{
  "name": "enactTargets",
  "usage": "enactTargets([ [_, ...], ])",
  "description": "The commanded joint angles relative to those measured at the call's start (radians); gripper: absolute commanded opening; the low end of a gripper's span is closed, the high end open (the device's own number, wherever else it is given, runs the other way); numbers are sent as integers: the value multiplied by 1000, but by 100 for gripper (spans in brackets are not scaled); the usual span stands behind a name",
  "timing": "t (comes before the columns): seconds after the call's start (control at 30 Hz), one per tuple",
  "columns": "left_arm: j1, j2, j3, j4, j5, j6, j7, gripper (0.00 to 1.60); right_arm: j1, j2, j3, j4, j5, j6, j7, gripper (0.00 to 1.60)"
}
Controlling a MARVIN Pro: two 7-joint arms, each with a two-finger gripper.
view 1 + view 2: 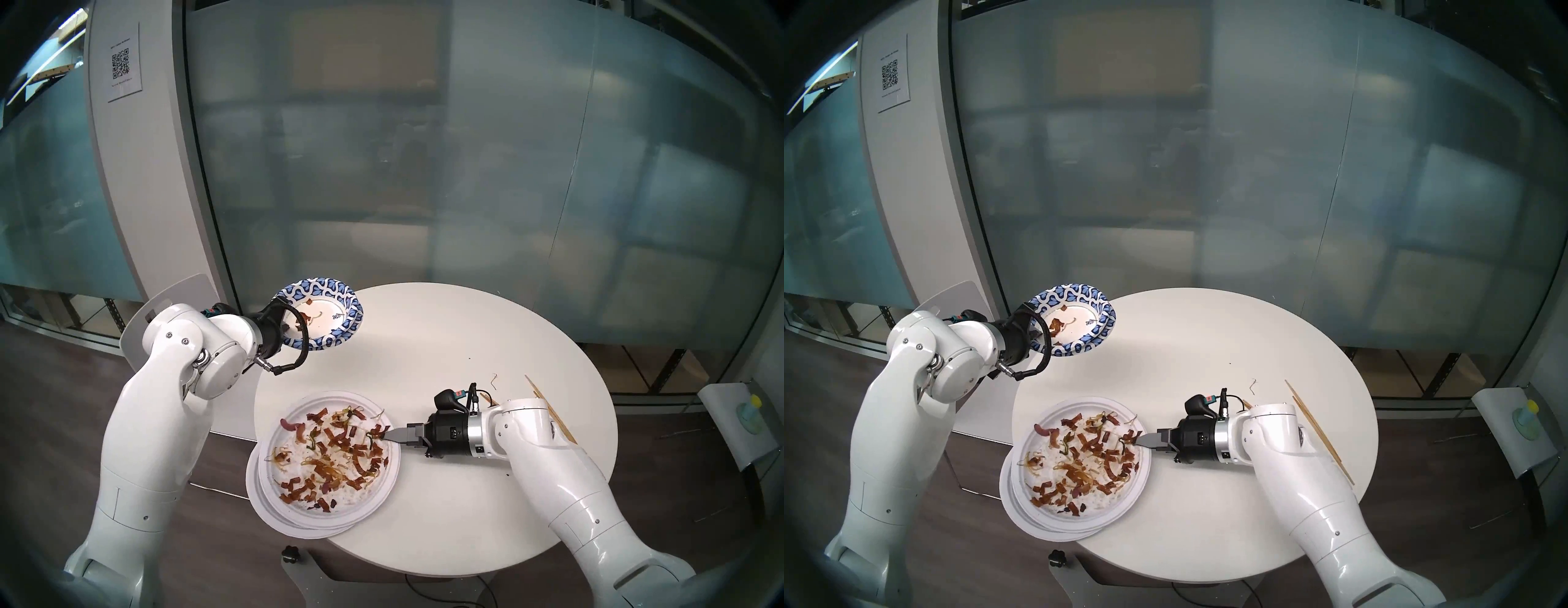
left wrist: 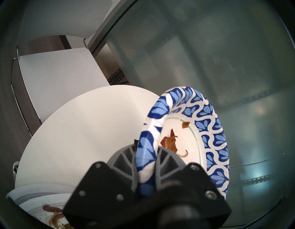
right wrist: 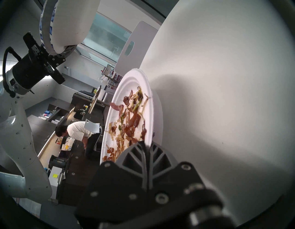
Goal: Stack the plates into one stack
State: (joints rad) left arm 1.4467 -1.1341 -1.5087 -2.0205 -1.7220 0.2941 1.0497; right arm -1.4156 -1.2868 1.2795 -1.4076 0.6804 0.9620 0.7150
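Note:
My left gripper (image 1: 292,325) is shut on the near rim of a blue-patterned plate (image 1: 331,297) and holds it tilted in the air over the table's far left edge. A second patterned rim shows nested under it. A few food scraps lie in it (image 2: 169,142). The pinched rim also shows in the left wrist view (image 2: 146,147). Two large white plates lie stacked and slightly offset at the front left. The upper one (image 1: 392,471) is covered in food scraps; the lower one (image 1: 271,513) overhangs the table edge. My right gripper (image 1: 392,435) is shut on the upper plate's right rim (image 3: 150,124).
The round white table (image 1: 466,361) bears wooden chopsticks (image 1: 551,407) at the right, partly behind my right arm. A white chair (image 1: 182,293) stands at the far left, another chair with a small bottle (image 1: 746,416) at the right. A glass wall is behind. A person (image 3: 76,131) bends far off.

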Motion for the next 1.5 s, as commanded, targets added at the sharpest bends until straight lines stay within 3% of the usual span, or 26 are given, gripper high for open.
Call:
enactTargets([
  [0.0,-30,-2,-5,0,1,0,-11,0,23,26,2,-7,36,-2,-6,0],
  [0.4,-52,-17,21,8,13,4,-7,0,-20,114,70,-67,74,-2,-17,0],
  [0.77,-64,-25,44,13,22,3,-5,0,-140,193,167,-143,121,-2,-46,0],
  [1.47,-84,-38,71,27,32,6,-3,0,-247,231,356,-216,185,-2,-104,0],
])
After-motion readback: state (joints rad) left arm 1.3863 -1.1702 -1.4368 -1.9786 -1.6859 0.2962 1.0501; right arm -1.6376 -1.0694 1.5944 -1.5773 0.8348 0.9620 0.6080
